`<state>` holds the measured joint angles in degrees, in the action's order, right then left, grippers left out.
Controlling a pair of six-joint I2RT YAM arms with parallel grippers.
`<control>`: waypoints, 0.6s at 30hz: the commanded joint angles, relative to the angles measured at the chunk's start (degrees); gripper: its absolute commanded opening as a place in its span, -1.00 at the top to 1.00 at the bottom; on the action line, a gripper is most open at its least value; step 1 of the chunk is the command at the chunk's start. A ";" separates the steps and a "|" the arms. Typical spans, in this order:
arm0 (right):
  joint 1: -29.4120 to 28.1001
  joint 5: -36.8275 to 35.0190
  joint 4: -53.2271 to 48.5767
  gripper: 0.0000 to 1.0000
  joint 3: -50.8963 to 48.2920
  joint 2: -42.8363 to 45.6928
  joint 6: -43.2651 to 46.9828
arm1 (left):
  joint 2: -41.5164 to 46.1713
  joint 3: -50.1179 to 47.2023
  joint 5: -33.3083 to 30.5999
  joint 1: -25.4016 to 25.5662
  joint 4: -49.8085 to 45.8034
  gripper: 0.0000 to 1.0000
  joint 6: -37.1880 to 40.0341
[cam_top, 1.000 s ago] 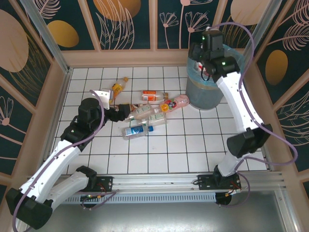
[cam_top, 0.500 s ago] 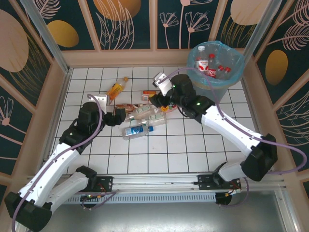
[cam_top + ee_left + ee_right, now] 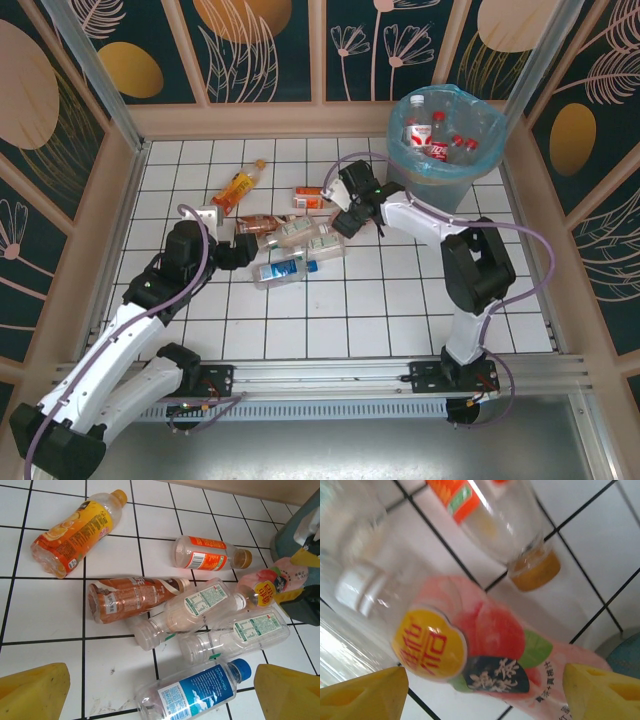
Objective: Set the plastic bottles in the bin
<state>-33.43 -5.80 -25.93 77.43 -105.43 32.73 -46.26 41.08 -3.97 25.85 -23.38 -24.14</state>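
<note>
Several plastic bottles lie on the white tiles: an orange one (image 3: 238, 185), an orange-labelled clear one (image 3: 312, 198), a brown one (image 3: 258, 224), two clear ones (image 3: 300, 232) and a blue-labelled one (image 3: 283, 270). My right gripper (image 3: 350, 215) is open, low over a pink peach bottle (image 3: 490, 640) that lies between its yellow fingers (image 3: 365, 695). The left gripper (image 3: 235, 250) is open too, its fingertips (image 3: 30, 692) well above the bottles. The bin (image 3: 445, 140) stands at the back right with several bottles inside.
Wooden walls with patterned panels close in the tiled floor (image 3: 380, 300) on three sides. The bin's grey wall (image 3: 300, 515) stands just to the right of the pink bottle (image 3: 265, 582). An aluminium rail (image 3: 330, 375) carrying both arm bases runs along the near edge.
The right arm swung from above the bin down to the bottles on the floor, its jaws widening around the pink bottle. The left gripper drew back slightly toward the near left.
</note>
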 commanded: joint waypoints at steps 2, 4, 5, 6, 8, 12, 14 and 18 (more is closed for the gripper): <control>-0.01 -0.38 -1.10 -0.71 0.49 -1.24 5.68 | -0.32 0.89 -0.40 0.17 0.61 -0.89 -0.47; 0.11 -1.01 -0.32 -0.73 0.40 -2.24 6.96 | -0.19 0.84 -0.52 0.13 0.61 -0.89 -0.30; 0.10 -0.89 -0.26 -0.74 0.53 -2.72 7.60 | -0.08 0.81 -0.59 0.15 0.61 -0.89 -0.30; 0.06 -0.79 -0.35 -0.75 0.83 -3.35 8.32 | 0.10 0.64 -0.67 0.17 0.61 -0.89 -0.21; 0.07 -0.88 -0.38 -0.77 1.38 -4.44 9.24 | 0.45 0.25 -0.83 0.17 0.71 -0.89 -0.25; 0.07 -0.66 -0.38 -0.79 1.91 -6.45 10.73 | 1.26 -0.21 -0.84 0.15 0.70 -0.90 -0.24; -0.01 -0.16 -0.80 -0.79 2.60 -7.32 10.94 | 1.67 -0.25 -0.78 0.17 0.70 -0.90 -0.29; -0.06 1.26 -3.37 -0.79 5.14 -9.21 11.82 | 2.00 -0.56 -0.78 0.16 1.10 -0.90 -0.21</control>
<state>-33.06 -5.96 -25.39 81.73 -111.70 42.19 -44.88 41.08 -3.97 25.85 -23.33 -24.12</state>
